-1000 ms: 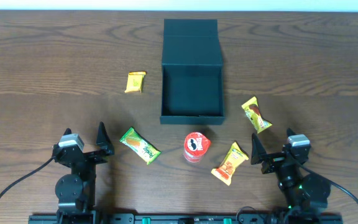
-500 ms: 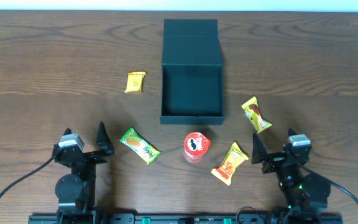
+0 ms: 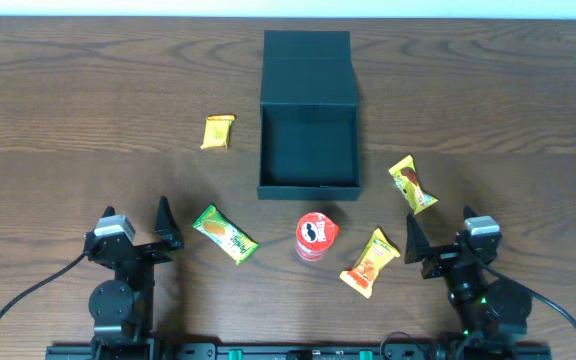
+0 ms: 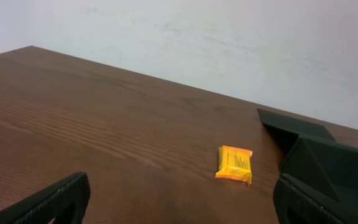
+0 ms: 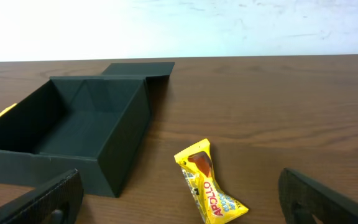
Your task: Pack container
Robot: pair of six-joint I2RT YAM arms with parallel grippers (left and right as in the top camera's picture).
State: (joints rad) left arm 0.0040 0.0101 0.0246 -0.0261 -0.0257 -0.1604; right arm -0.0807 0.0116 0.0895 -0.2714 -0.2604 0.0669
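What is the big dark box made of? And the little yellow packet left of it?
The box looks like stiff cardboard, matte: thin flat walls, a folded flap, no shine. The packet looks like thin plastic or foil wrap, a bit glossy, with flat sealed ends; which of the two is hard to tell.

Dark matte square container (image 3: pixel 308 150), lid flapped open, empty.

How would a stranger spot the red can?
Find the open dark box mid-table. Just in front of its near wall, between a green packet and a yellow-orange packet, stands the can. It is the only round, red thing; its neighbours are flat wrappers.
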